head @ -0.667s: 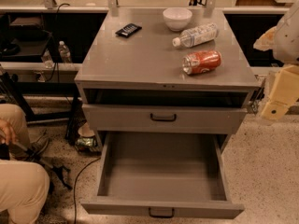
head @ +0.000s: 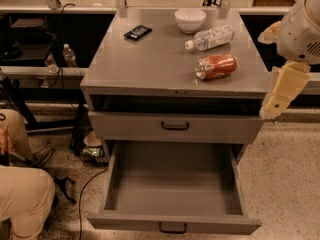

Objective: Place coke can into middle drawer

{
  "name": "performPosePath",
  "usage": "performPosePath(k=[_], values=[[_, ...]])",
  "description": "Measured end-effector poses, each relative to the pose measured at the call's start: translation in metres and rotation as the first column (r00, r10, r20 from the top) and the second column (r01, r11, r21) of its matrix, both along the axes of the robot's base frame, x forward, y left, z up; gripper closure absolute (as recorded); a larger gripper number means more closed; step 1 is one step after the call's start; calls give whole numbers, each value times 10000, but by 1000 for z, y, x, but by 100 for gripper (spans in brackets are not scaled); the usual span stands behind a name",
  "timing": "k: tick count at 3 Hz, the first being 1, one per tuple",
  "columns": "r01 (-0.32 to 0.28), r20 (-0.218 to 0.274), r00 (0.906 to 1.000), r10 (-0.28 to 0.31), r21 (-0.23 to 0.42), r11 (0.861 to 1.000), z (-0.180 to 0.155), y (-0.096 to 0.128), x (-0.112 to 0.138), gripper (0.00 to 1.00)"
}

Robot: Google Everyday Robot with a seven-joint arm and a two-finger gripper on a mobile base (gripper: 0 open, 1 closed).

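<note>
Our gripper point(head: 281, 95), wide open, hangs beside the cabinet point(head: 150, 59), apart from the can point(head: 216, 66) lying on top, the drawer point(head: 125, 219) pulled out below, ready to receive it.

You see the gripper point(head: 281, 91) just right of the cabinet point(head: 150, 64), but its arm point(head: 305, 29) is cut by the edge. Left of the cabinet, a person point(head: 22, 194) is cut too.
</note>
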State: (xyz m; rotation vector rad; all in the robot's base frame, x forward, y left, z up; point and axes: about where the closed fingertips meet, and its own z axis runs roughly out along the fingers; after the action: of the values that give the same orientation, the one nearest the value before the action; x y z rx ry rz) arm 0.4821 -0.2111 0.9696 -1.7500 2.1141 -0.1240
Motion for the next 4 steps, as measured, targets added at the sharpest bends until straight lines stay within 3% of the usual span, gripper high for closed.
performPosePath(k=[2, 3, 4], values=[[-814, 1455, 9862, 796, 64, 9967, -21, 4, 113, 0], [-926, 1775, 9800, 902, 50, 9957, -31, 3, 152, 0], [-1060, 1354, 9847, 1098, -349, 9937, -64, 5, 191, 0]])
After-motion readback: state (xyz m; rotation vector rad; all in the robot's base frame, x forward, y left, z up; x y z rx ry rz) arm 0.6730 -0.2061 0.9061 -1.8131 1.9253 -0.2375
